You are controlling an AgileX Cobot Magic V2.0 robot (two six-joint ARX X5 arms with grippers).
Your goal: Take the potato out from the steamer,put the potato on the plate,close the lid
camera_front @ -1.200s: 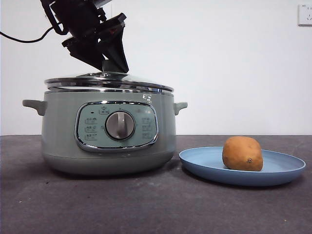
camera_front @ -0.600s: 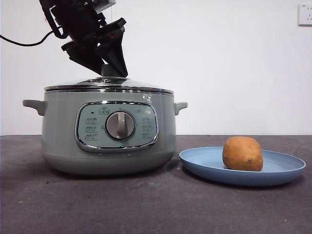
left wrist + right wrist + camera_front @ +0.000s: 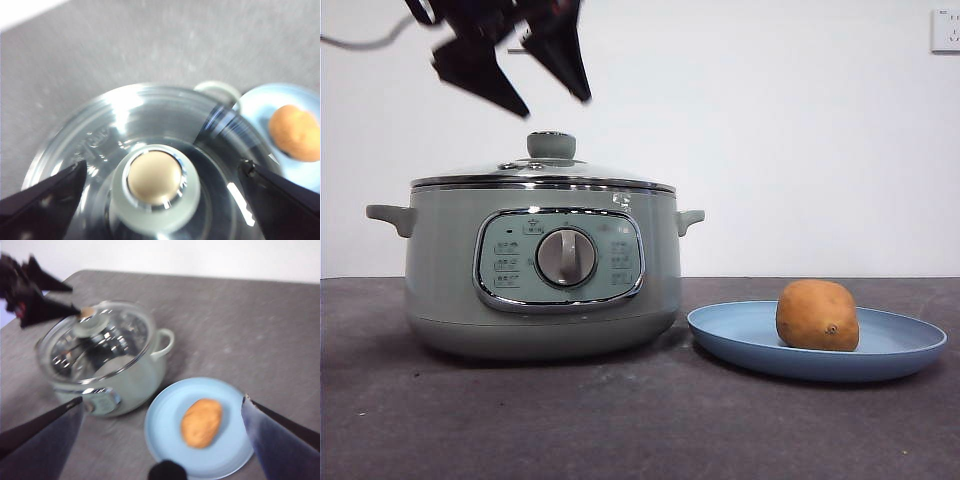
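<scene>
Risen off the lid (image 3: 542, 170), left end effector (image 3: 542, 88) gapes; potato (image 3: 817, 315) on plate (image 3: 900, 345).

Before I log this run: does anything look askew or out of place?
Nothing stands out. The lid sits level on the steamer, the potato rests on the plate, and the left hand hangs open above.

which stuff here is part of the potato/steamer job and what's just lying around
Job:
potato on the plate
steamer
lid, closed on the steamer
left end effector, open above the lid knob
right end effector, open

Lying about:
wall socket
</scene>
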